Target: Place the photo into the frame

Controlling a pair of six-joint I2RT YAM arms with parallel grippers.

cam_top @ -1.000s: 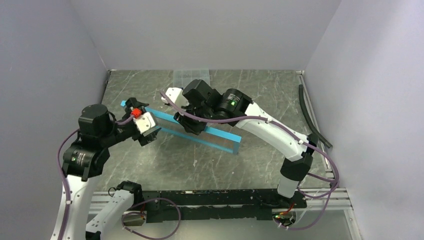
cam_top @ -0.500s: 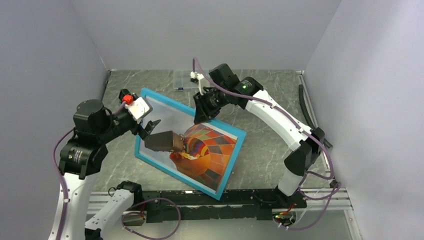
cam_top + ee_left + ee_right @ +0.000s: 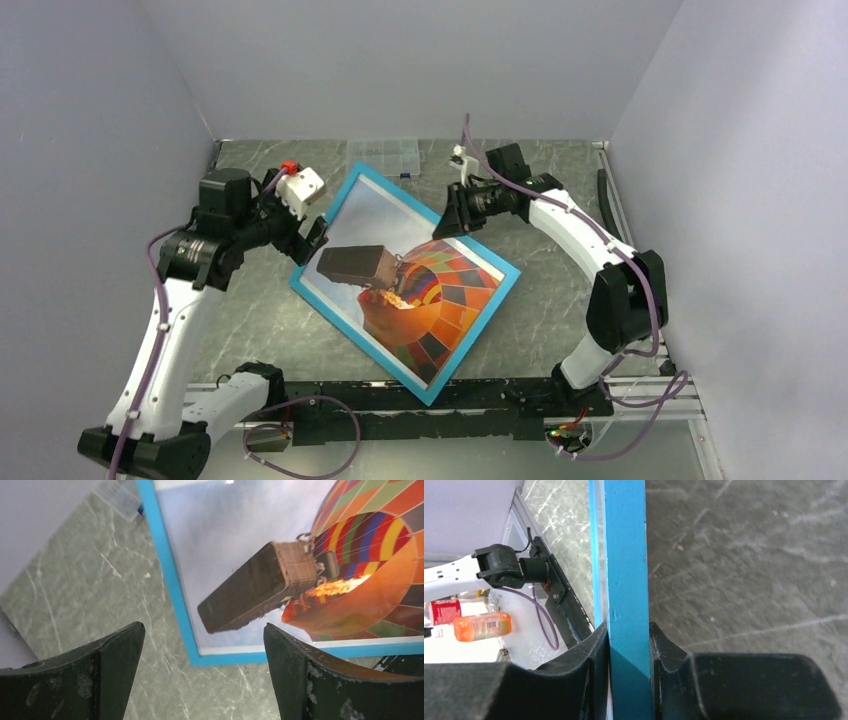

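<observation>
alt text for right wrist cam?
The right gripper is shut on the frame, jaws pressed to both sides of its blue rim, which is seen edge-on running up the middle. Grey marbled table fills the right side.

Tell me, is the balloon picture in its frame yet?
Nearly. The picture already shows inside the blue frame. The right gripper is pinching the frame's rim, and the left gripper is open beside it, touching nothing. The back is hidden. What looks left: letting go.
</observation>
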